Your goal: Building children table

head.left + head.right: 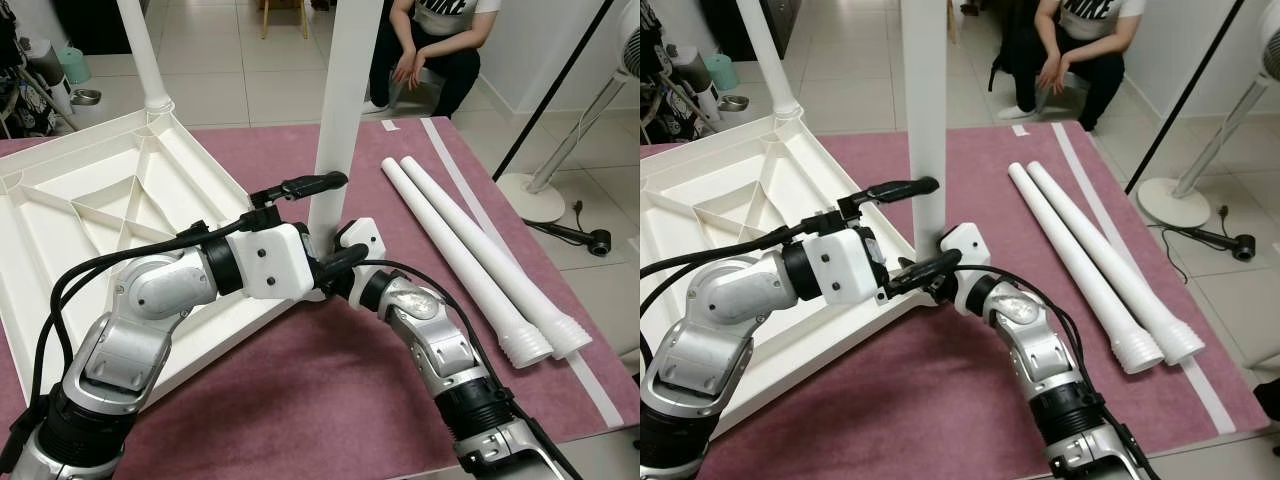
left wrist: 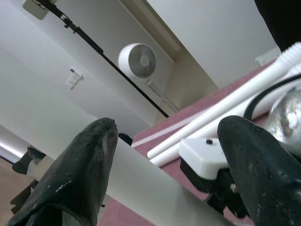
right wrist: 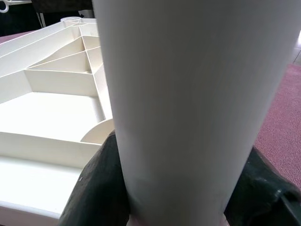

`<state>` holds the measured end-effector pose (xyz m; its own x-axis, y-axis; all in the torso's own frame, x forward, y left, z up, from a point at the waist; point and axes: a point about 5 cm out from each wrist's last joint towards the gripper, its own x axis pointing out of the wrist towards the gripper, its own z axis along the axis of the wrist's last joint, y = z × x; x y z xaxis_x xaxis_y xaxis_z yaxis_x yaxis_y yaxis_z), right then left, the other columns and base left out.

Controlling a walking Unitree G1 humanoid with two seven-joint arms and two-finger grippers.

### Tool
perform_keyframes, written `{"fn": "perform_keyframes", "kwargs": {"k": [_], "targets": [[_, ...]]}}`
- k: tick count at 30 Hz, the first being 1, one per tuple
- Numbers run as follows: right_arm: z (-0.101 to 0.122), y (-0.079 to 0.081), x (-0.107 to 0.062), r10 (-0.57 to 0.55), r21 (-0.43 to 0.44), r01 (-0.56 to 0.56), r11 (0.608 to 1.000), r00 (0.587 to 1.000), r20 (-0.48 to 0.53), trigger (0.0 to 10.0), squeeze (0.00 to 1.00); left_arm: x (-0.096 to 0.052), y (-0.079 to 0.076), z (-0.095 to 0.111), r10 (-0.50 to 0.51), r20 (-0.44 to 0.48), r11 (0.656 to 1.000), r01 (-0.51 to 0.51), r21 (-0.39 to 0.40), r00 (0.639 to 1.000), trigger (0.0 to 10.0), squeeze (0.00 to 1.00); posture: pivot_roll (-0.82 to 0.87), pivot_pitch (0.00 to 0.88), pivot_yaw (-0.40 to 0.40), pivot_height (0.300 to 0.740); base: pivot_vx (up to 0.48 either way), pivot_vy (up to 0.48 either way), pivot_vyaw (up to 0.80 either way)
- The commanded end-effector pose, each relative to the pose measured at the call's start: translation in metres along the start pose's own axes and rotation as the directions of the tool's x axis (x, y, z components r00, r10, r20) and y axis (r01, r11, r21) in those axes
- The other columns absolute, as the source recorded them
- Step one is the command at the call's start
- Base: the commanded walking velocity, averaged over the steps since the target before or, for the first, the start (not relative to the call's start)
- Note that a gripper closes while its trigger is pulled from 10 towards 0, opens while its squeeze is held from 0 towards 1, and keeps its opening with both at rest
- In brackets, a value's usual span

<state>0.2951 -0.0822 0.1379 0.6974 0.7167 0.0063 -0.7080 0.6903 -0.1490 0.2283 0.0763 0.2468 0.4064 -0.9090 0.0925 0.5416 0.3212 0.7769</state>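
Where the robot's two silver arms meet over the maroon mat (image 1: 300,400), the right gripper (image 3: 174,188) has its black fingers (image 3: 101,188) pinching the base of an upright white table leg (image 1: 340,110), at the near corner of the overturned white tabletop (image 1: 90,210), ribbed underside up. Left gripper (image 1: 315,215): fingers spread, one above and one below, bracketing the same leg just above the corner without visibly clamping it. Tabletop: lies flat on the mat to the robot's left. Second leg (image 1: 145,50): already standing in the far corner socket. Two loose legs (image 1: 470,250): lying side by side on the mat to the right, touching one another, threaded ends toward the robot, well apart from the grippers. Beyond the mat: a person (image 1: 430,50) sitting on a low seat, hands hanging between the knees; a standing fan (image 1: 560,150) at far right. Risk, as judged: the held leg looks slightly tilted, so turning it could cross its thread or pop it from the socket; with the left fingers open, a slip of the right grip would let it topple toward the loose legs.
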Motion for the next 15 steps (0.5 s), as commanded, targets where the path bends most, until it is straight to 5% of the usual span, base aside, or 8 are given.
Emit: {"fn": "perform_keyframes", "kwargs": {"k": [1, 5, 7, 10, 15], "targets": [[0.024, -0.007, 0.002, -0.023, -0.059, 0.029, 0.998, 0.994, 0.11, 10.0, 0.0, -0.011, 0.002, -0.048, 0.169, -0.435, 0.932, -0.287, -0.222, 0.884, 10.0, 0.0, 0.08, 0.0, 0.0, 0.74, 0.0, 0.0, 0.0], [0.024, -0.009, 0.0, -0.031, -0.062, 0.037, 0.997, 0.994, 0.105, 10.0, 0.0, -0.023, -0.011, -0.057, 0.052, -0.484, 0.934, -0.213, -0.286, 0.874, 10.0, 0.0, 0.08, 0.0, 0.0, 0.74, 0.0, 0.0, 0.0], [0.023, -0.011, -0.002, -0.038, -0.065, 0.045, 0.997, 0.994, 0.1, 10.0, 0.0, -0.033, -0.022, -0.061, -0.02, -0.438, 0.928, -0.146, -0.342, 0.899, 10.0, 0.0, 0.08, 0.0, 0.0, 0.74, 0.0, 0.0, 0.0], [0.018, -0.018, -0.011, -0.05, -0.079, 0.055, 0.995, 0.996, 0.074, 10.0, 0.0, -0.063, -0.044, -0.06, -0.182, -0.351, 0.884, -0.003, -0.467, 0.919, 10.0, 0.0, 0.08, 0.0, 0.0, 0.74, 0.0, 0.0, 0.0], [0.011, -0.026, -0.023, -0.072, -0.098, 0.075, 0.992, 0.997, 0.038, 10.0, 0.0, -0.089, -0.055, -0.057, -0.271, -0.338, 0.843, 0.052, -0.536, 0.902, 10.0, 0.0, 0.08, 0.0, 0.027, 0.74, 0.0, 0.0, 0.0]]}}
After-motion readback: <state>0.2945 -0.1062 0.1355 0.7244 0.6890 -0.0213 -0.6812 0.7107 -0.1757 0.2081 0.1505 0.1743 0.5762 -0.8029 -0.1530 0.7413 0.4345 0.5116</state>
